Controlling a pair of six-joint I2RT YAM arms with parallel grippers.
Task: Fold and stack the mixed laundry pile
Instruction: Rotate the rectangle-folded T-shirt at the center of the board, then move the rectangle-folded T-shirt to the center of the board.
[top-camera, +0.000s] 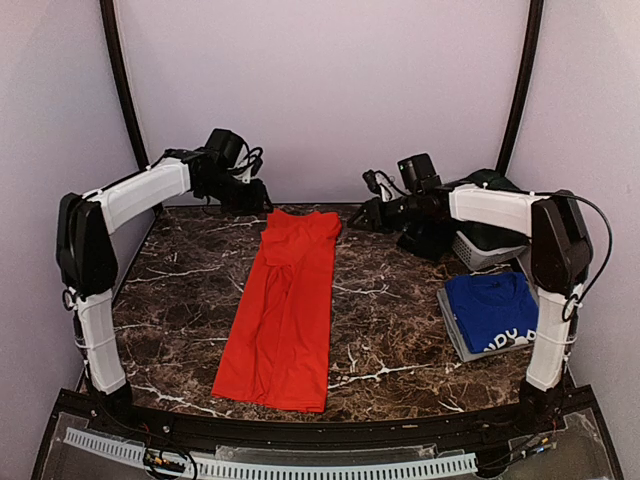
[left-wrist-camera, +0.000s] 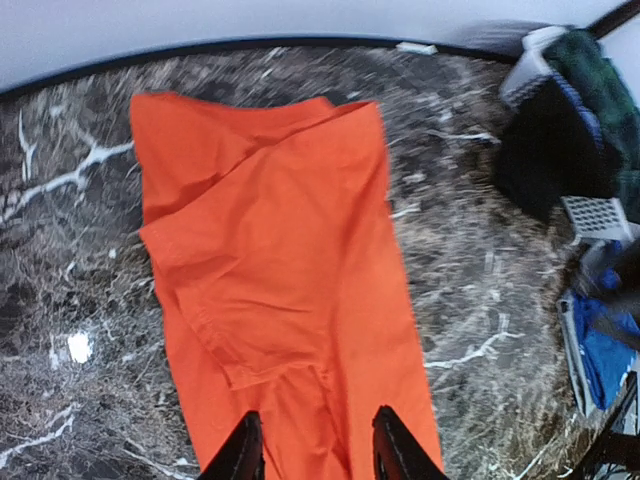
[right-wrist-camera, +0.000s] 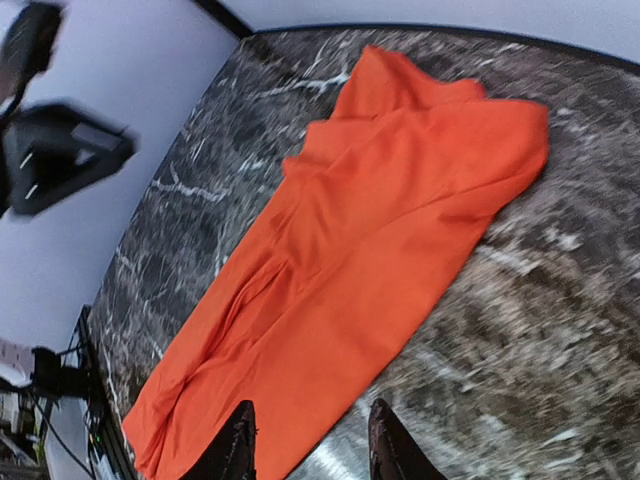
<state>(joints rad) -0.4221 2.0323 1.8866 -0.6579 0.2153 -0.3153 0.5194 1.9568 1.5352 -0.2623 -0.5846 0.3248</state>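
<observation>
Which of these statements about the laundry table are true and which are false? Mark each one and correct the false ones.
1. The red-orange T-shirt lies as a long strip on the marble table. True.
2. The left gripper is clamped on that shirt. False: its jaws stand open and hold nothing.
3. The blue T-shirt sits folded on the grey tray. True.
4. The right gripper holds the blue T-shirt. False: it is open and empty, and its camera looks down on the red-orange T-shirt.
5. The white basket stands at the table's left edge. False: it is on the right, beyond the grey tray.
</observation>
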